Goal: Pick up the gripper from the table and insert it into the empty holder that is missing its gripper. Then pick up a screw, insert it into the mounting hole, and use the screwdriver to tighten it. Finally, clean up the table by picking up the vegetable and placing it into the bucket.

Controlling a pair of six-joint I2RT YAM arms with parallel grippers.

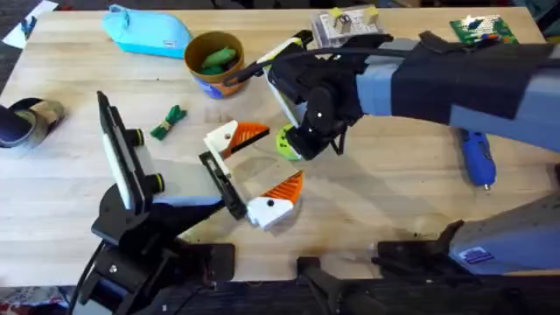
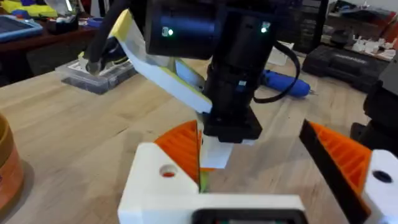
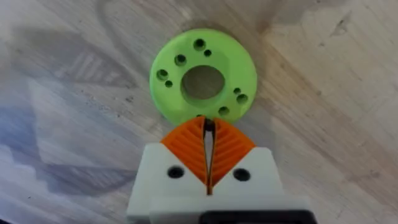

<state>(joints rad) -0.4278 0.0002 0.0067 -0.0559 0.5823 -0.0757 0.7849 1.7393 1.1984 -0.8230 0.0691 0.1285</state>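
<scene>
Right gripper [image 3: 209,134]: fingers pressed together, nipping a small dark sliver that looks like a screw [image 3: 209,127]. Just past the tips, a green ring [image 3: 203,76] lies flat on the desk. Left of it is bare desk. Left gripper [image 2: 249,134] is spread wide. The right arm is nearer.

Even, bright overhead illumination on the table [image 1: 79,87], without glare. Soft shadows fall beneath the right arm [image 1: 455,79] at centre frame. In the left wrist view, the near arm and background room are blurred; the green ring [image 3: 203,74] is almost entirely hidden.
</scene>
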